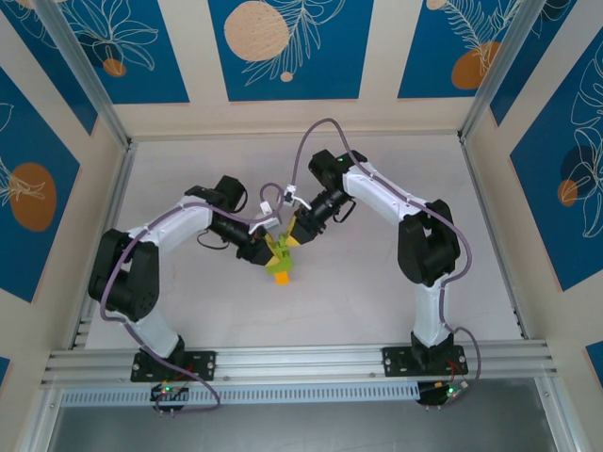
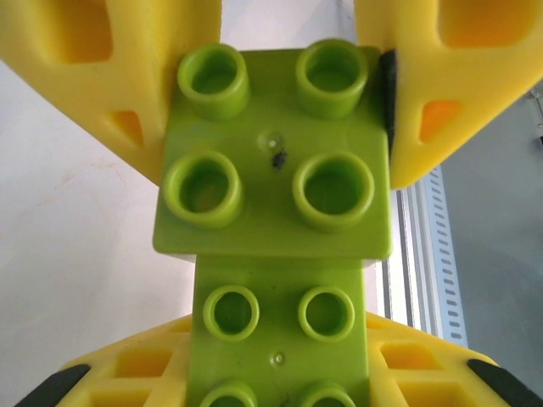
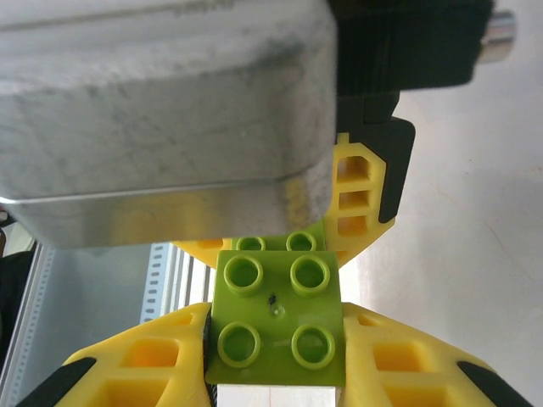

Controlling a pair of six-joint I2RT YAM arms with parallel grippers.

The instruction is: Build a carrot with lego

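Pressing step: Two arms meet at mid-frame in the top view, the left gripper (image 1: 271, 256) and right gripper (image 1: 287, 243) nose to nose above the white table (image 1: 377, 282), mating two Lego pieces.
Right jaws: closed on the square lime-green brick (image 3: 276, 318), with yellow fingers (image 3: 153, 356) clamping its two side walls at the bottom of the right wrist frame.
Left jaws: closed on the second lime-green brick (image 2: 280, 331), low in the left wrist frame, its flanks pinched between yellow fingers.
Where the bricks sit: aloft between the two grippers. The square one overlaps the upper end of the second, and studs show in both wrist views. Whether it is fully seated cannot be told.
Doing it well: on this evidence, hold both grips firm and push straight along the stud axis, with the square brick's edges parallel to the piece beneath. A tilted push would likely wedge one corner and leave a gap.
Materials: hard, glossy moulded plastic in lime green. The studs are round and hollow, four on the square brick, which has a dark speck (image 2: 277, 158) near its centre.
Finger build: yellow, boxy, pierced with cut-out windows, with black pads (image 2: 389, 93) at the contact faces.
Table surface: matt white, smooth.
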